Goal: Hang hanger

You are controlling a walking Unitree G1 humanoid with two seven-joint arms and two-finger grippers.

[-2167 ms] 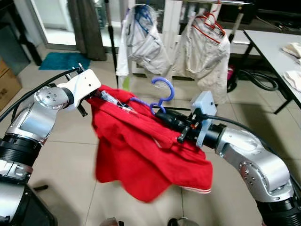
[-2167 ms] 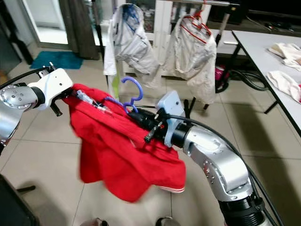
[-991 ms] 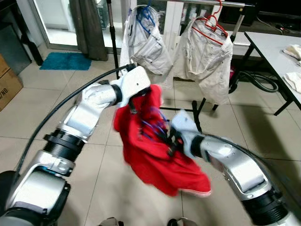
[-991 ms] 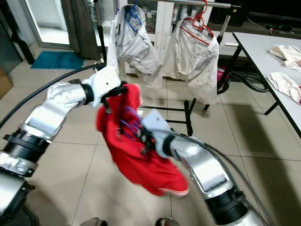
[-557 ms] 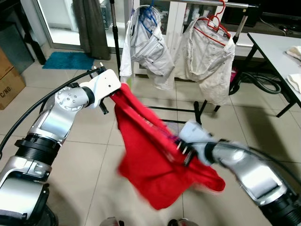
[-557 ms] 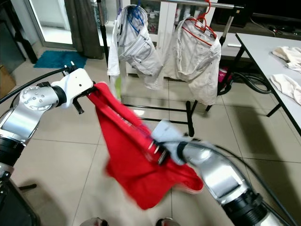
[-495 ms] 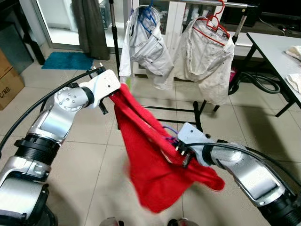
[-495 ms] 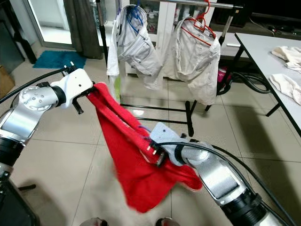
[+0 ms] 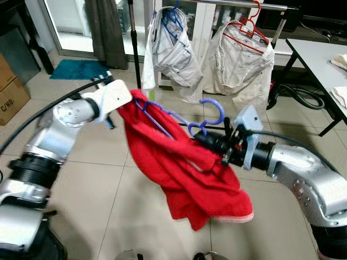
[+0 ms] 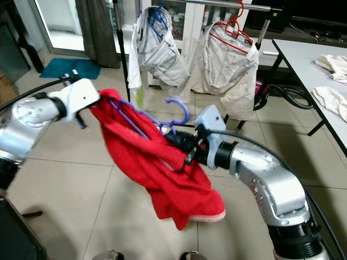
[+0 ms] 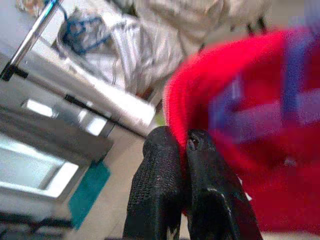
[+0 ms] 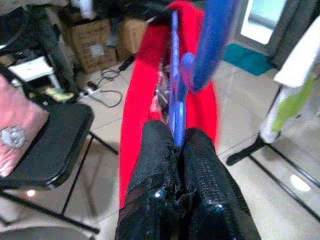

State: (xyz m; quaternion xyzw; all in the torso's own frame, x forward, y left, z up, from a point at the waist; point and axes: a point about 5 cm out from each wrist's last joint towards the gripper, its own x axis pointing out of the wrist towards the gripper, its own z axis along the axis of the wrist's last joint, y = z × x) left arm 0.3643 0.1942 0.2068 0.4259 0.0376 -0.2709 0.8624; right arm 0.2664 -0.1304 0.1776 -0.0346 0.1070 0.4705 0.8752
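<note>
A red garment [image 9: 184, 168] hangs on a purple plastic hanger [image 9: 209, 111], its hook pointing up between my two arms. My right gripper [image 9: 203, 140] is shut on the hanger just below the hook; in the right wrist view its fingers [image 12: 172, 150] pinch the purple bar [image 12: 175, 100] with red cloth on both sides. My left gripper [image 9: 130, 103] is shut on the garment's upper corner, and its fingers [image 11: 182, 145] clamp the red fabric [image 11: 240, 125]. Behind stands the clothes rail [image 9: 244, 5], carrying white shorts on a blue hanger [image 9: 171, 49] and on a red hanger [image 9: 241, 54].
A white table [image 9: 325, 51] with folded cloths stands at the right. Black cables [image 9: 295, 95] lie on the tiled floor beneath it. A cardboard box [image 9: 11, 89] and a teal mat [image 9: 78, 69] are at the left. The right wrist view shows a black chair [image 12: 45, 145] and boxes.
The garment is spread between my arms. The purple hook, buried in red cloth before, now stands clear above my right gripper. My left gripper keeps its corner.
</note>
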